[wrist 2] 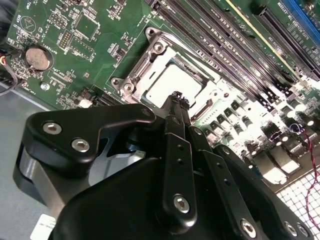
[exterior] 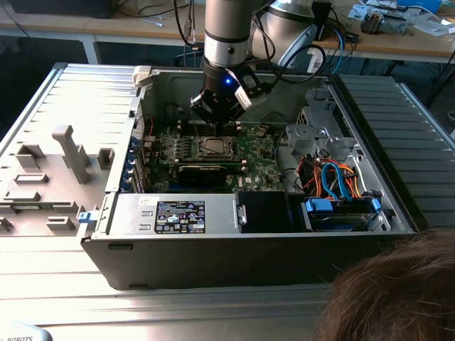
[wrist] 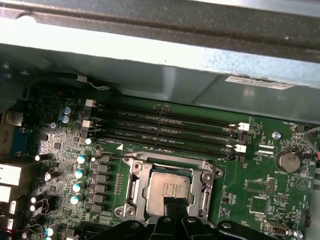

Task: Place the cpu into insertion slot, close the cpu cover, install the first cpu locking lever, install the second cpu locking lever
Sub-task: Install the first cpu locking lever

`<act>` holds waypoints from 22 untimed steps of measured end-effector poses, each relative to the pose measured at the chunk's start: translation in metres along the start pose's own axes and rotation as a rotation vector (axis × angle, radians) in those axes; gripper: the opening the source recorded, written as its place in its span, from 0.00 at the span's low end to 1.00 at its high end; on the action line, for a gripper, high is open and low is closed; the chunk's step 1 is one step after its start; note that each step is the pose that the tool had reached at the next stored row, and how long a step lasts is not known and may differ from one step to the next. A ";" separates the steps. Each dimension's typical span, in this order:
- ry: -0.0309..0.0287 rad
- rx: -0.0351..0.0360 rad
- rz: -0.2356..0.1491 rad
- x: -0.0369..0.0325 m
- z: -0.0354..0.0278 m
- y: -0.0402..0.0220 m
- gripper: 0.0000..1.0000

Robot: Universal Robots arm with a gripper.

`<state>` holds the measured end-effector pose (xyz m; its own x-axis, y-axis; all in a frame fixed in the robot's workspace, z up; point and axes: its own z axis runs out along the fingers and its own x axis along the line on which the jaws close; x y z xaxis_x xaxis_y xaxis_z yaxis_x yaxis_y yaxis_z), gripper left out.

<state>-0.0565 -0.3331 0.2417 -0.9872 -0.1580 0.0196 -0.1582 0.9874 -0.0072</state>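
Second wrist view: gripper [wrist 2: 176,98] with tips pressed together, pinching nothing, poised just above the cpu [wrist 2: 170,84] near its edge. Probably closed to a narrow point for prodding or hooking rather than grasping.

First wrist view: cpu lying flat in the insertion slot [wrist: 167,166], mid-board, just beside the memory slots [wrist: 165,131]. Looks already seated, with the cpu cover [wrist: 137,186] seemingly folded down around it, cut-out centre leaving the metal top bare. Thin wire lever [wrist: 116,158] along the slot's side nearest the memory slots; latched or loose, cannot tell.

As for writing: faint print on the chip's top, white lettering across the green board [wrist: 250,200], a pale strip label [wrist: 257,82] on the case wall, and in the exterior view a dark sticker [exterior: 180,216] on the housing at the case's front edge. Too small to make out, so left unread.
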 end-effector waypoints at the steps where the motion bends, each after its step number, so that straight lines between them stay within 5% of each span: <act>1: 0.0000 0.0001 -0.002 0.0000 0.0000 0.0000 0.11; 22: -0.0003 0.0008 -0.042 0.0000 0.0000 0.0000 0.11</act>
<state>-0.0565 -0.3331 0.2417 -0.9798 -0.1990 0.0197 -0.1992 0.9799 -0.0072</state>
